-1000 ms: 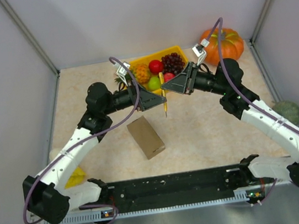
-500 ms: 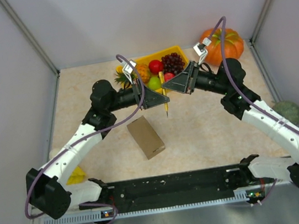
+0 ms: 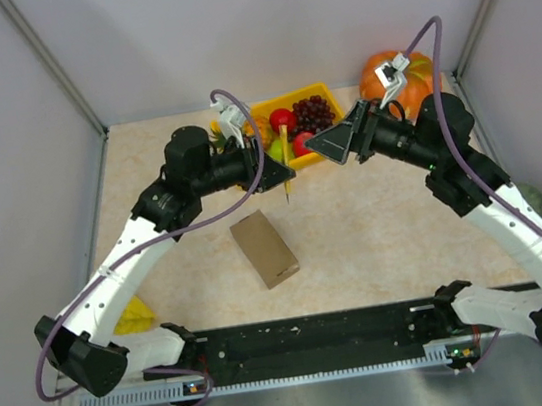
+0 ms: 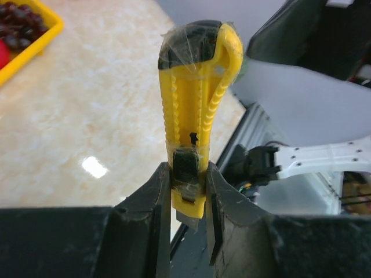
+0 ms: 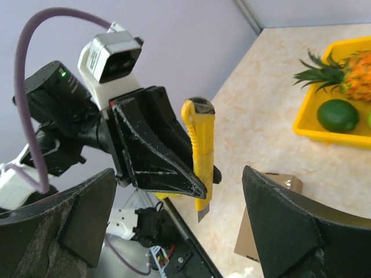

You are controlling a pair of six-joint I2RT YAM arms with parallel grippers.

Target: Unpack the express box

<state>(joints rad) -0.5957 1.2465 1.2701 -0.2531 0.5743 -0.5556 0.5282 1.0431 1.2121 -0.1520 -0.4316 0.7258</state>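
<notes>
One small flat brown cardboard box (image 3: 264, 248), one yellow plastic utility knife (image 4: 194, 110), one yellow plastic tray (image 5: 304, 119), one orange pumpkin (image 3: 425, 75), one pineapple (image 5: 353, 66), one bunch of dark grapes (image 3: 314, 112), one round green fruit (image 5: 338, 114) and two round red fruits (image 3: 282, 119).

1. The express box (image 3: 264, 249) is a small, flat, rectangular carton of plain brown cardboard.
2. Its flaps are shut and lie flush, so the top face reads as one even brown panel.
3. It lies flat on its broad face on the desk (image 3: 377, 239), not propped or tilted.
4. In the top view it sits a little toward 7 o'clock from the middle of the desk.
5. Its long axis runs aslant, from about 11 o'clock to about 5 o'clock, with the 5 o'clock end nearer the front edge.
6. The right wrist view shows much of it, low in the frame; the rest is hidden.
</notes>
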